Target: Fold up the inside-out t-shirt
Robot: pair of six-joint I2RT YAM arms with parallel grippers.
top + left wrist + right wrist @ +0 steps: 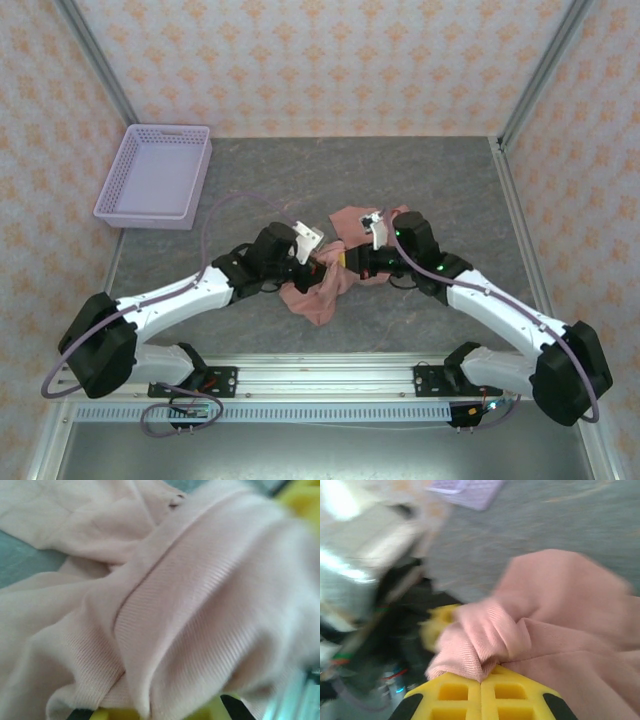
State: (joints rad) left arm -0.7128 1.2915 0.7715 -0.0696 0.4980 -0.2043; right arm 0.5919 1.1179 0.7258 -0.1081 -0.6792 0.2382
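Near the middle of the grey worktop (400,180), the salmon-pink inside-out t-shirt (315,285) lay bunched between the two arms, one part trailing toward the near edge. The left claw (322,260) was pressed together in the cloth, a ribbed band of the shirt (175,605) draped across its yellow fingers (112,714). The right claw (481,680) was pressed together too, pinching a gathered fold of the shirt (560,630) at its yellow tips. Both claws met just beside each other. A lavender plastic basket (165,128) sat well apart at the far left corner.

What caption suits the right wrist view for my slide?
Right tool shut on a bunched fold of the pink t-shirt.
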